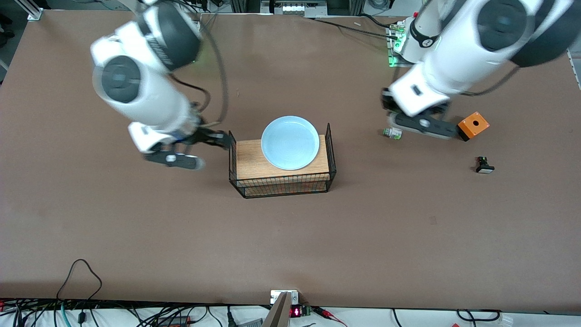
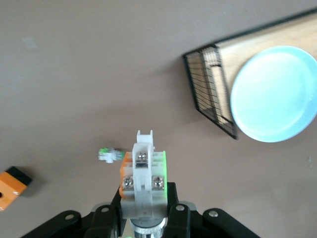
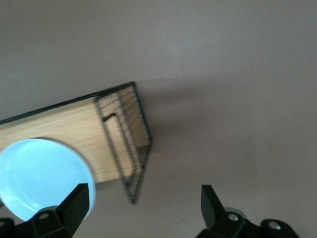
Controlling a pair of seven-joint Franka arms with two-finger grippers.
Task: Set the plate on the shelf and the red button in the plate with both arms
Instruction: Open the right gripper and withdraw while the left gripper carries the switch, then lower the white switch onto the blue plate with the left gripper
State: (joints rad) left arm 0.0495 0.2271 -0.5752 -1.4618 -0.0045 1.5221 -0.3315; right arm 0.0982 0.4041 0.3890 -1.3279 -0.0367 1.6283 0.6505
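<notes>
The left gripper [image 2: 143, 218], over bare table toward the left arm's end, was clamped on the red button [image 2: 143, 181], whose long axis ran straight out from the jaws, screw-terminal end outward, cap hidden. The right gripper [image 3: 143, 203] hung with fingers spread wide and empty beside the wire rack [image 1: 283, 179], where the plate [image 1: 290, 142] lay flat on the wooden shelf.

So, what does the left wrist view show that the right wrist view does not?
Only the left wrist view shows the left claw shut on the button, a small green-white part and the orange box on the table. Only the right wrist view shows the open, empty right claw. Both show the plate on the wire rack.
</notes>
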